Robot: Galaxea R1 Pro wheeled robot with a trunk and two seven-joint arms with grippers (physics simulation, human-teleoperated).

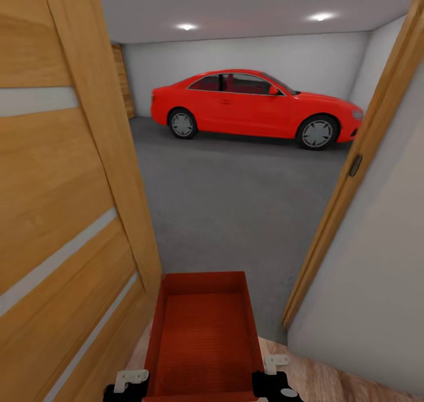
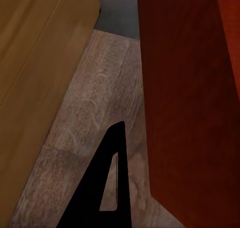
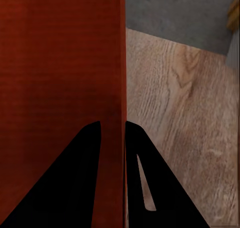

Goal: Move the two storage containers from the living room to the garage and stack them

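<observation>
One orange-red storage container (image 1: 203,331) hangs open-top in front of me, carried at the threshold between the wood-plank floor (image 1: 335,381) and the garage. My left gripper (image 1: 136,383) holds its near left wall and my right gripper (image 1: 266,374) its near right wall. In the right wrist view the two black fingers of the right gripper (image 3: 112,125) stand on either side of the thin container wall (image 3: 60,63). In the left wrist view one finger (image 2: 110,183) lies along the outside of the container wall (image 2: 190,113); the other finger is hidden. The garage's dark grey concrete floor (image 1: 235,202) stretches ahead.
An open wooden door (image 1: 59,213) stands close on my left, and the wooden door frame (image 1: 353,184) with a pale wall (image 1: 377,284) is close on my right. A red coupe car (image 1: 253,105) is parked across the far side of the garage.
</observation>
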